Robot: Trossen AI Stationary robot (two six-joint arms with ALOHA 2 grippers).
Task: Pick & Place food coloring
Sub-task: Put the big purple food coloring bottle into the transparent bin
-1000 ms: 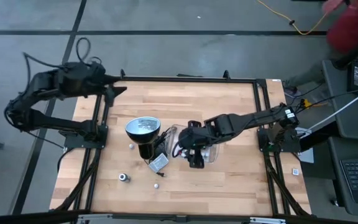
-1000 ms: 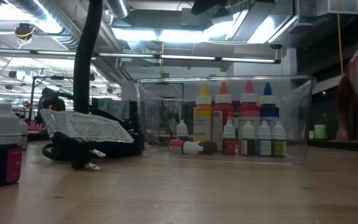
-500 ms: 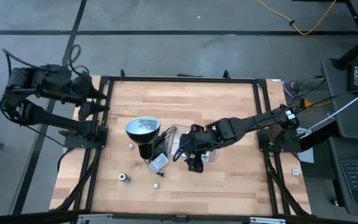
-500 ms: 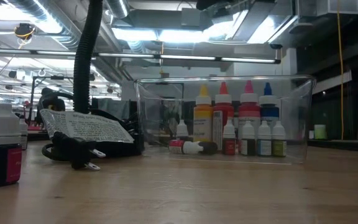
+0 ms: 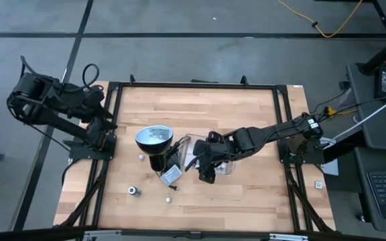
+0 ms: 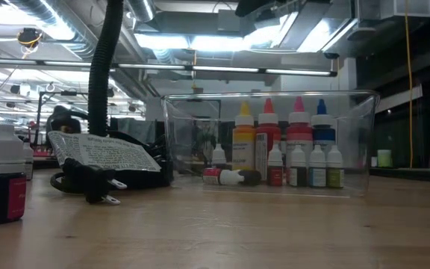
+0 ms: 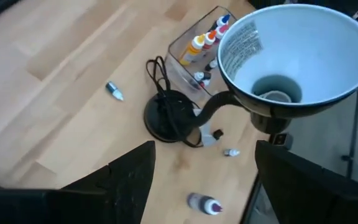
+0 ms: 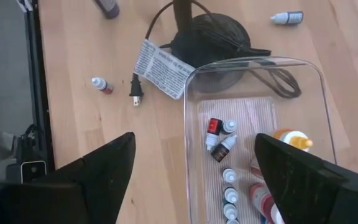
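Nearest in low view: a dark bottle w/ white cap, cut off at frame edge, red label only partly seen. Behind it the lamp's plug and printed cord tag lie on the table, w/ the black lamp stem rising out of frame, head not seen here.

Next back: clear tray holding most of the food coloring. Four tall bottles stand at its rear (yellow, red, pink, blue caps), a row of small white-capped ones in front, two more lying on their sides. Labels too small to read.

High view: right gripper sits high over the tray's near end, arm covering most of the tray, so bottles inside can't be made out there. Right wrist view shows its fingers spread wide apart, nothing between, tray rim well below.

Loose bottles on the table: one dark, one tiny white, one tiny near the lamp base, all well apart from the tray. Colours hard to tell from above.

Lamp head hides part of the base and cord.

Farthest: left gripper off the table's left edge by the frame, fingers apart, empty.
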